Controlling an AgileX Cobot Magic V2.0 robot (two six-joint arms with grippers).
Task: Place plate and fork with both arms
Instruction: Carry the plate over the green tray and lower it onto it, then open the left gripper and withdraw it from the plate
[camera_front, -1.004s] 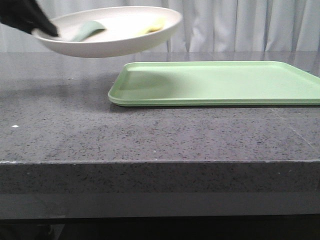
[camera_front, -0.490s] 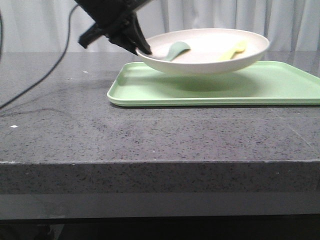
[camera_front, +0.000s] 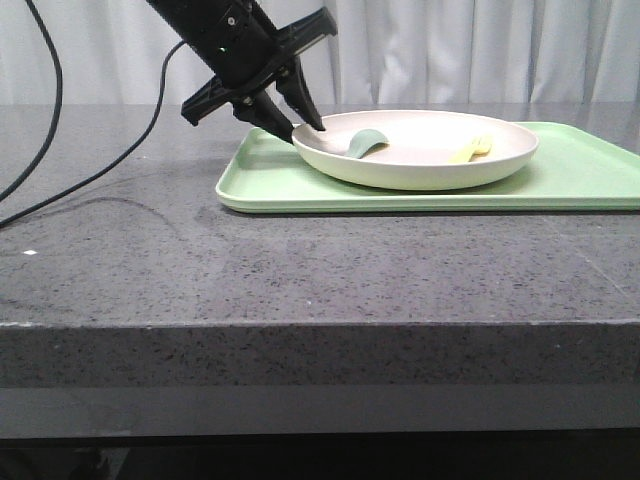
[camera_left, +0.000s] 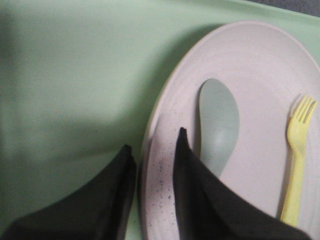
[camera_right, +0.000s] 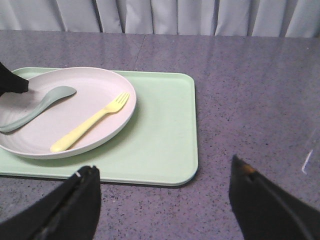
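You find no readable text, label, brand, number or sign anywhere in these views; every surface you see here is unmarked.

The plate (camera_front: 420, 150) sat on the tray (camera_front: 570, 180), toward its left end; inside lay the spoon (camera_front: 366, 142) on the left, the fork (camera_front: 470, 151) on the right.

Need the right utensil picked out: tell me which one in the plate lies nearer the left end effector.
The grey-green spoon, right beside the left end effector; the yellow fork lies farther across.
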